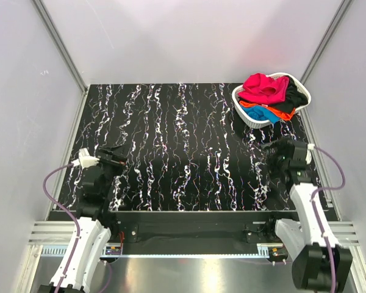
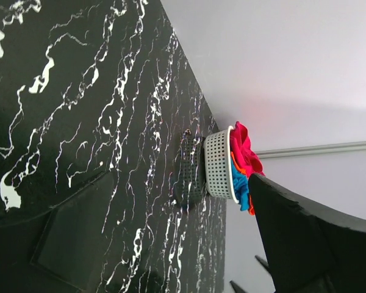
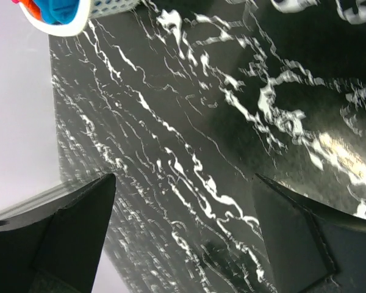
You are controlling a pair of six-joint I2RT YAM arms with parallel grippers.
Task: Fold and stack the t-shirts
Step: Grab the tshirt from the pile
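The t-shirts lie bunched in a white lattice basket (image 1: 247,116) at the table's far right. The pinkish-red shirt (image 1: 265,87) is on top, the black one (image 1: 294,96) to its right, and the orange (image 1: 279,113) and blue (image 1: 261,113) ones at the front. My left gripper (image 1: 116,160) is open and empty, low over the table's left side. My right gripper (image 1: 271,151) is open and empty, just in front of the basket. The left wrist view shows the basket (image 2: 218,165) with the red shirt (image 2: 244,149) far ahead. The right wrist view shows open fingers (image 3: 67,238) over bare table.
The table top (image 1: 183,146) is black marble with white veins. Pale walls with metal frame rails (image 1: 61,46) close in the left, back and right sides. The basket's rim (image 3: 79,18) shows at the top left of the right wrist view.
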